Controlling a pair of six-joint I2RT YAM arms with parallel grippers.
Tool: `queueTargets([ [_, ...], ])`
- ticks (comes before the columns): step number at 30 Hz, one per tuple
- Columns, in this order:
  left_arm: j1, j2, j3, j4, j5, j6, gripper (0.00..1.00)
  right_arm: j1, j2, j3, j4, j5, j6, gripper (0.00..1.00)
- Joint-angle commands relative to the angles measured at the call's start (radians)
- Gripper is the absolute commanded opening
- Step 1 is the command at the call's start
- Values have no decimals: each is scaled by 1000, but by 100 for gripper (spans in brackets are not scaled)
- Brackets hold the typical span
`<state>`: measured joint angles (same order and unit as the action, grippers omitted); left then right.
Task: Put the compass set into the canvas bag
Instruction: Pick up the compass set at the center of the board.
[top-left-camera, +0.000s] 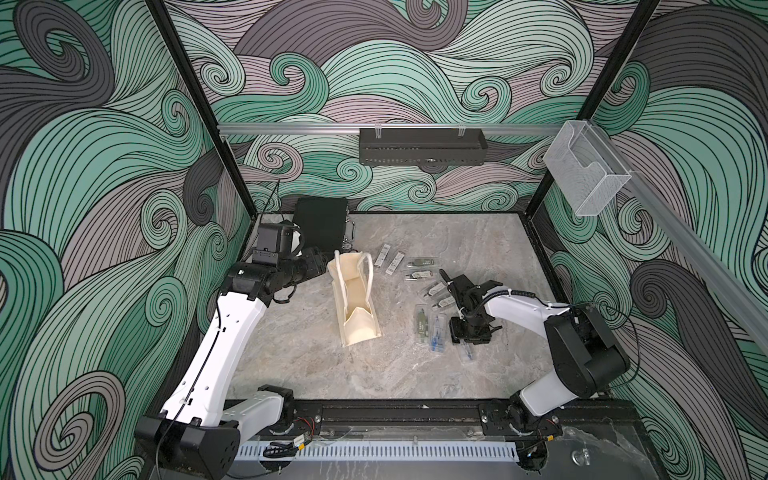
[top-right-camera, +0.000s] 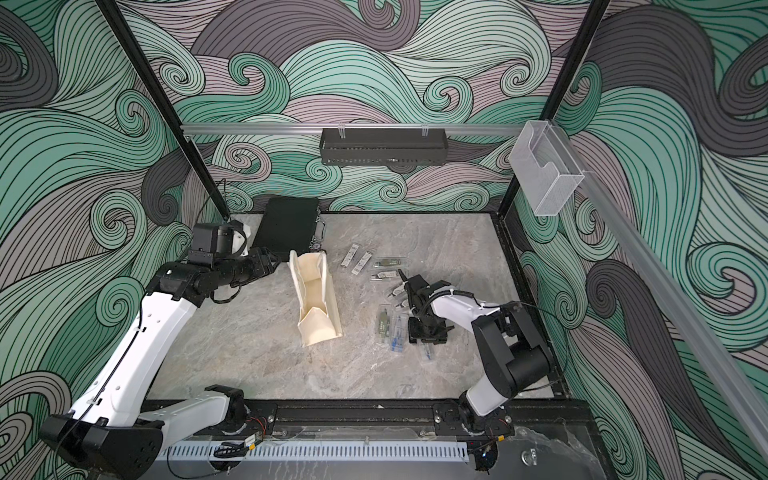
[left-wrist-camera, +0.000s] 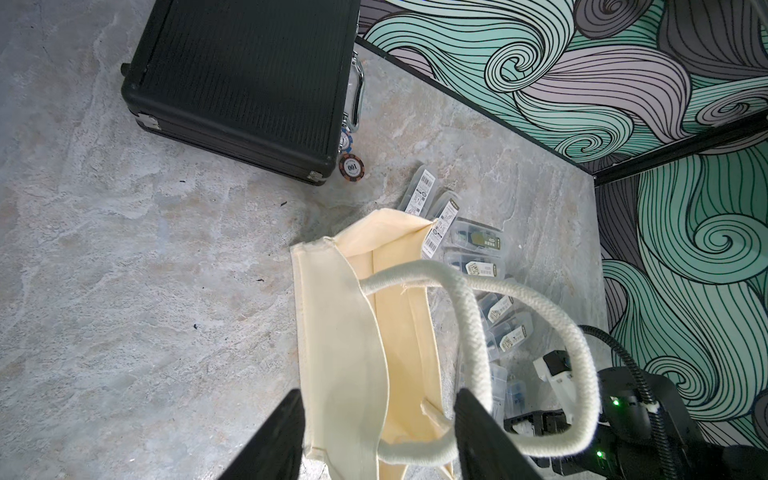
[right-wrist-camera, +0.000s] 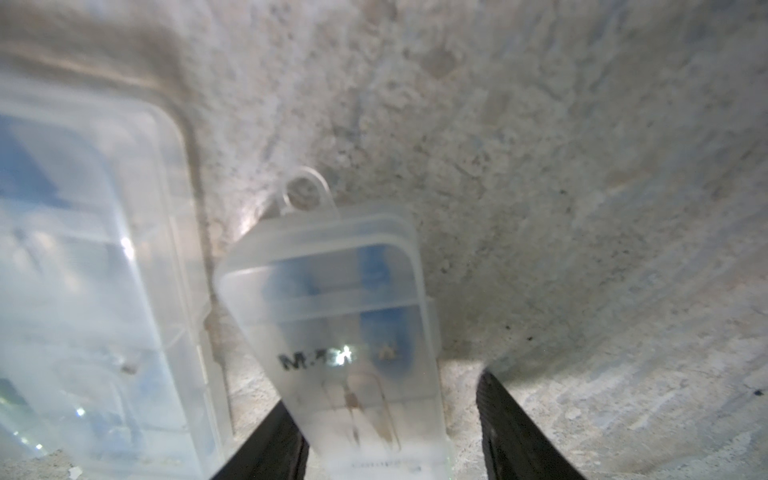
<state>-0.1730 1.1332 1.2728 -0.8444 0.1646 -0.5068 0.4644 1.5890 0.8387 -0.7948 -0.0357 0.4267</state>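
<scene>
The cream canvas bag (top-left-camera: 358, 328) (top-right-camera: 316, 328) lies mid-table, its mouth gaping toward my left gripper (top-left-camera: 322, 266) (top-right-camera: 270, 259). In the left wrist view the left gripper (left-wrist-camera: 378, 392) is open. Its fingers are in the air just left of the canvas bag, with a rope handle (left-wrist-camera: 469, 316) looping past one finger. The compass set (right-wrist-camera: 340, 332), a clear plastic case with blue parts, lies flat on the table between the fingers of my right gripper (right-wrist-camera: 386, 395). One finger touches the case and a gap shows at the other. From above, the right gripper (top-left-camera: 469, 332) (top-right-camera: 428, 332) covers most of the compass set (top-left-camera: 467, 353).
A flat black hard case (top-left-camera: 320, 224) (left-wrist-camera: 245, 79) sits at the far left with poker chips (left-wrist-camera: 352, 167) beside it. Several other clear cases (top-left-camera: 415, 270) are scattered right of the bag. A larger one (right-wrist-camera: 83, 270) lies right beside the compass set. A black shelf (top-left-camera: 422, 145) hangs on the back wall.
</scene>
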Motion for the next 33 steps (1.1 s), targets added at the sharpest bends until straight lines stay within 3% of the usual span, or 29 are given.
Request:
queueTargets([
  [1, 8, -7, -2, 7, 18, 0, 59, -6, 11, -24, 2, 7, 4, 63],
  [6, 8, -17, -15, 16, 24, -4, 59, -6, 1, -38, 8, 5, 7, 62],
  [17, 14, -45, -24, -1, -4, -9, 60, 5, -5, -3, 11, 10, 1, 49],
  [33, 144, -89, -44, -40, 26, -4, 60, 6, -80, 42, -29, 39, -3, 40],
])
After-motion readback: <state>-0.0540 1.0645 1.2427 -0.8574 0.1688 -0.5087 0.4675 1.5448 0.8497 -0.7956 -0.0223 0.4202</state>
